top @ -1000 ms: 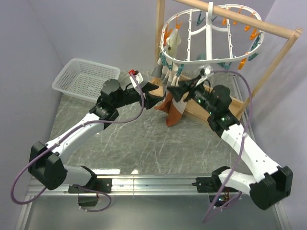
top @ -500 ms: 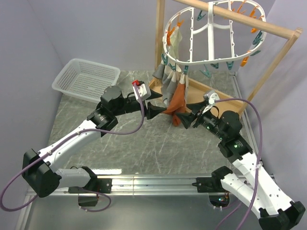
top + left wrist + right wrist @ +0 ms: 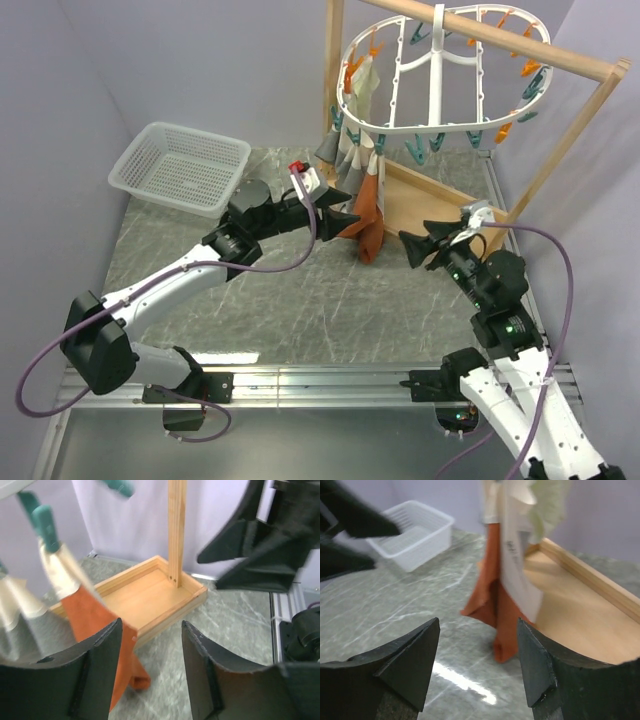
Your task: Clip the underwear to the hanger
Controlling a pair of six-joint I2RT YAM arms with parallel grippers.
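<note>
The rust-orange underwear [image 3: 366,215] hangs from a teal clothespin on the white oval hanger [image 3: 437,75], its lower end well above the table. It also shows in the left wrist view [image 3: 92,617] and in the right wrist view [image 3: 492,592]. My left gripper [image 3: 347,217] is open and empty, close beside the underwear on its left. My right gripper [image 3: 418,246] is open and empty, a short way to the right of the underwear and apart from it.
The hanger hangs from a wooden frame with a rod [image 3: 500,40] and a wooden base tray [image 3: 440,205]. Cream and grey cloths [image 3: 352,110] hang beside the underwear. A white basket [image 3: 180,165] stands at the back left.
Both grippers have closed a little. My right arm has drawn back to the right. The hanger has swung back level, with the underwear hanging from it.
</note>
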